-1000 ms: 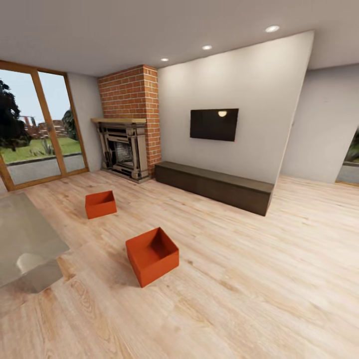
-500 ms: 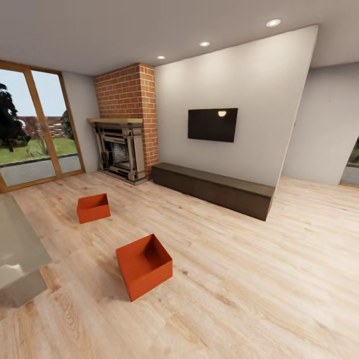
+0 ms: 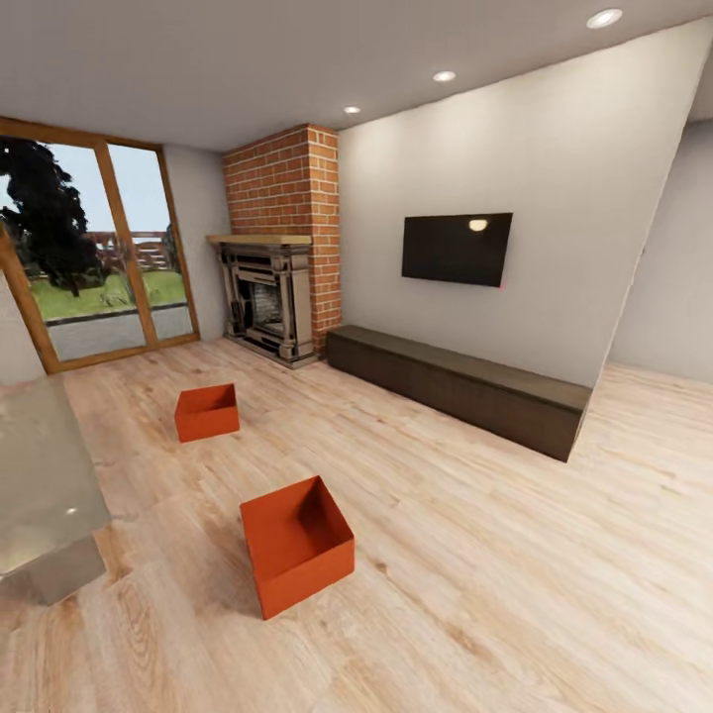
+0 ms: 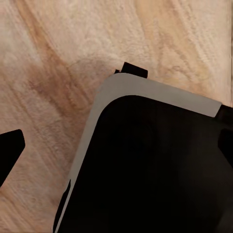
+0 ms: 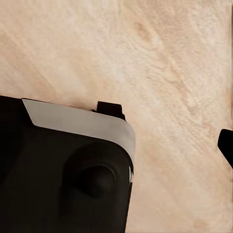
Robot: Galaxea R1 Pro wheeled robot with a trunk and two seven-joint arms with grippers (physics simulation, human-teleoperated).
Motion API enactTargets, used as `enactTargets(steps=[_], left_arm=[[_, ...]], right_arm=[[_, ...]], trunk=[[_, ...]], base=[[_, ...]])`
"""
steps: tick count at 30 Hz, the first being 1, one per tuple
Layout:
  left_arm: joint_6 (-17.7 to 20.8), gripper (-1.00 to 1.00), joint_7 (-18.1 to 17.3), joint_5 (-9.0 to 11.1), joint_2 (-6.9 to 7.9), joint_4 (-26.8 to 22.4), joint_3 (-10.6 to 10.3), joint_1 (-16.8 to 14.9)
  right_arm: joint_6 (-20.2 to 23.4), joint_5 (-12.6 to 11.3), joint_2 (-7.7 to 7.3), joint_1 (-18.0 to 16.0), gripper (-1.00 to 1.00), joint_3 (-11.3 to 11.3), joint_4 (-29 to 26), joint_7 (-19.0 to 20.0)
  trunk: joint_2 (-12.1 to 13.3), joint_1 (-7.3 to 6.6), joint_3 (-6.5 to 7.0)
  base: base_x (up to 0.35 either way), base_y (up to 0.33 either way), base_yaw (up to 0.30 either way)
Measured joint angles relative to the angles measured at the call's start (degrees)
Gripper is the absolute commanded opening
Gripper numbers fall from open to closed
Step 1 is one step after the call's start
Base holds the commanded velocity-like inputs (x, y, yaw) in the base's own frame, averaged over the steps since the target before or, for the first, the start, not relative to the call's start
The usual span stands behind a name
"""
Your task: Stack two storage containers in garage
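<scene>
We see both bins on the wood floor (image 3: 475, 555): the near bin (image 3: 296, 546) ahead, the far bin (image 3: 207, 412) toward the fireplace (image 3: 265, 302). Our fingers look spread wide.

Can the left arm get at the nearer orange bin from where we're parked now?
Probably not yet. The nearer bin sits out on the wood floor ahead with open planks in front of it; nothing blocks it, so driving closer should do it.

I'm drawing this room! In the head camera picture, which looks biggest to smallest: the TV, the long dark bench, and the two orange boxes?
1. Long dark bench
2. Near orange box
3. TV
4. Far orange box

The two boxes look like twins; the near one looks bigger only because it's closer to the camera.
</scene>
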Motion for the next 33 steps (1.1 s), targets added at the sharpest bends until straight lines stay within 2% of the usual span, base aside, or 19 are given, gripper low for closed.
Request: enactTargets(steps=[33], left_arm=[[-0.1,1.00,0.0,0.1,0.07,0.1,0.0,0.0]], right_arm=[[0.0,0.0,0.00,0.0,1.00,-0.3,0.0,0.0]], trunk=[[0.0,0.00,0.00]], base=[[0.306,-0.165,0.274]])
